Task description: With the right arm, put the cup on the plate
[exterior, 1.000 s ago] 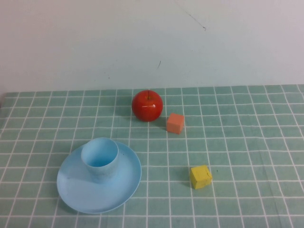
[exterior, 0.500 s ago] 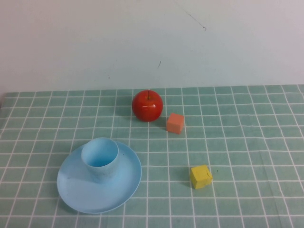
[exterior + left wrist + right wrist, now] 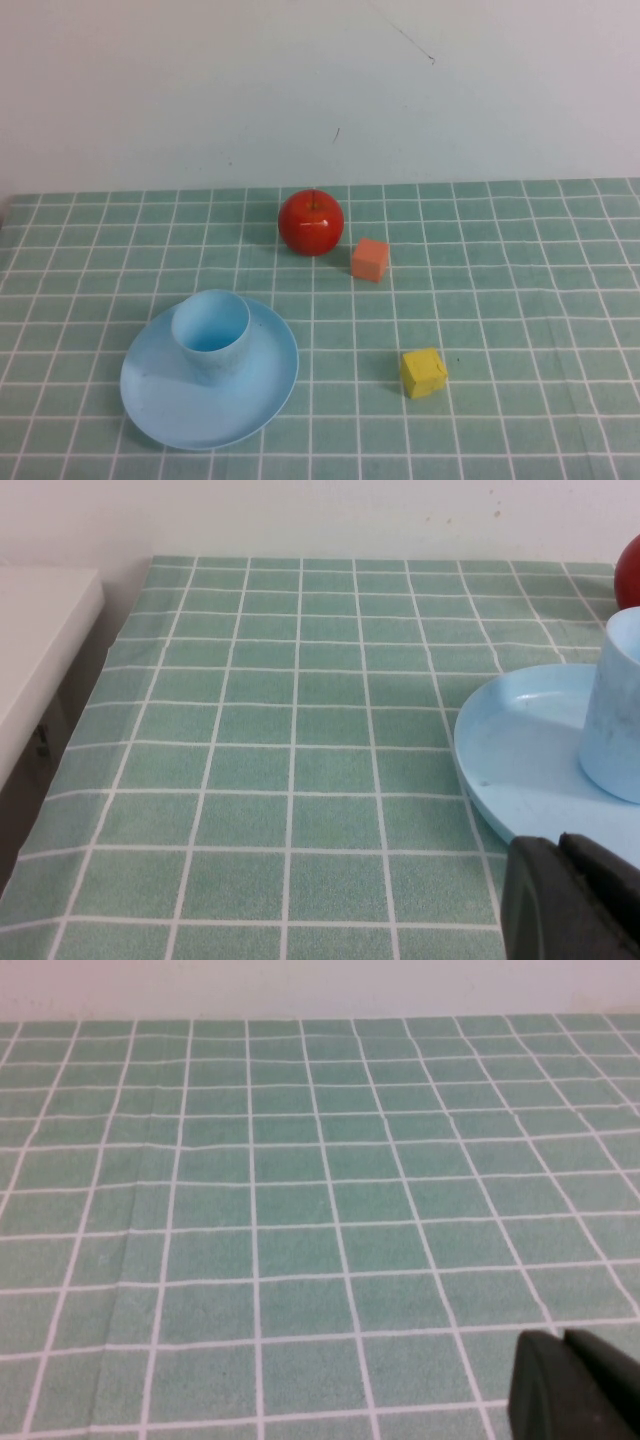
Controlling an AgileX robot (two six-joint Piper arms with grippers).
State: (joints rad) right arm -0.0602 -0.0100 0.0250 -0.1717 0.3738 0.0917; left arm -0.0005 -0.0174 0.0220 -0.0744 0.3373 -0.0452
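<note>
The small light blue cup point(image 3: 210, 336) stands upright on the round light blue plate point(image 3: 258, 400) at the front left of the table. In the left wrist view the cup point(image 3: 615, 720) rests on the plate point(image 3: 510, 750) just beyond my left gripper point(image 3: 562, 852), whose black fingers lie pressed together, empty. My right gripper point(image 3: 566, 1345) is shut too, holding nothing, over bare checked cloth well away from the cup. Neither arm shows in the high view.
A red apple point(image 3: 310, 222) sits at the back middle, an orange cube point(image 3: 370, 260) beside it on the right. A yellow cube point(image 3: 423, 372) lies at the front, right of the plate. A white ledge point(image 3: 40, 650) borders the table's left side.
</note>
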